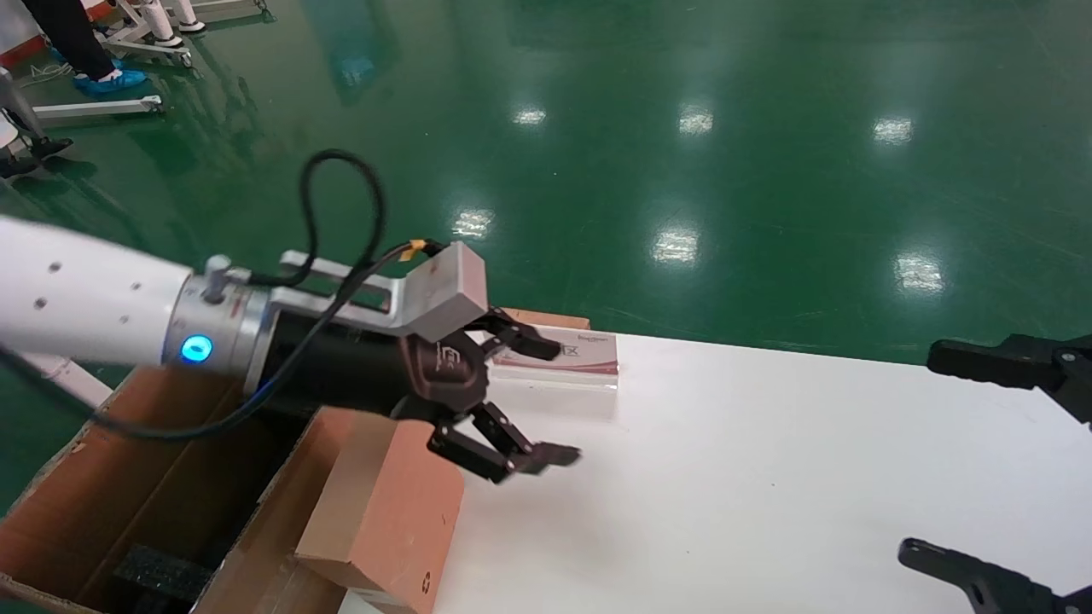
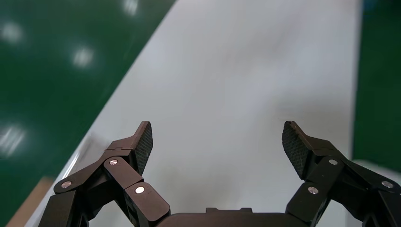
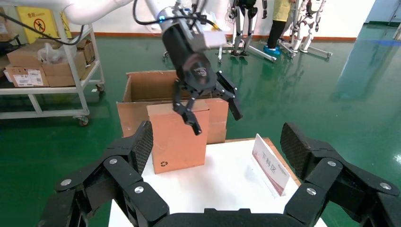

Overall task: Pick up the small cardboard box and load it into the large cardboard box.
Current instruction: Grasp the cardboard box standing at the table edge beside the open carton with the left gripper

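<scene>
Right gripper [image 3: 215, 156] agape, half cropped; left gripper [image 1: 520, 401] spread beside small cardboard box [image 1: 388, 512], bottom corner cut off.

A robotics lab or factory test hall: a glossy green floor [image 1: 682, 128] mirrors ceiling lights, humanoid robots [image 3: 246, 19] hang on wheeled stands, a metal trolley [image 3: 56, 80] holds cartons, and a person [image 3: 276, 23] wears blue shoe covers.

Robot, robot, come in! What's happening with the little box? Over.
Left gripper open beside small cardboard box. Box stands at table edge, beside large cardboard box. Right gripper open, parked.
</scene>
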Controlling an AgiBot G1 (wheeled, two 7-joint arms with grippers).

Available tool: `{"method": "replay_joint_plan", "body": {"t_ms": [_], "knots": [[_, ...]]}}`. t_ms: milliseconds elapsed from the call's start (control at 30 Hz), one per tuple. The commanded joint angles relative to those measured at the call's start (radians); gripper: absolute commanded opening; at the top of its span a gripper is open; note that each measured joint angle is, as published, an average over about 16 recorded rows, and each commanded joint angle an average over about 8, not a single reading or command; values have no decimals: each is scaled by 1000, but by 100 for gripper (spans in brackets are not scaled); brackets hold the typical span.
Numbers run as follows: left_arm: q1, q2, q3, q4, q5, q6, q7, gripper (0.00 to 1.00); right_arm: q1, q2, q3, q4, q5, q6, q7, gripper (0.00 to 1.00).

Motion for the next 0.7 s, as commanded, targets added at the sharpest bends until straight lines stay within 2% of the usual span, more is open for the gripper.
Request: {"method": "replay_joint_plan", "body": {"t_ms": [33, 233, 367, 533, 700], "knots": [[-62, 11, 38, -3, 93, 17, -64, 100, 0, 0, 0, 0, 0, 0, 0, 100], [-215, 75, 159, -4, 329, 90, -279, 100, 0, 0, -1, 0, 0, 0, 0, 100], [-290, 103, 251, -5, 425, 111, -411, 100, 0, 0, -1, 0, 1, 0, 0, 100], [-374, 111, 333, -10, 463, 109, -512, 100, 0, 1, -1, 0, 1, 1, -1, 100], [-442, 101, 408, -11, 434, 116, -582, 100, 0, 1, -2, 0, 1, 1, -1, 100]]}}
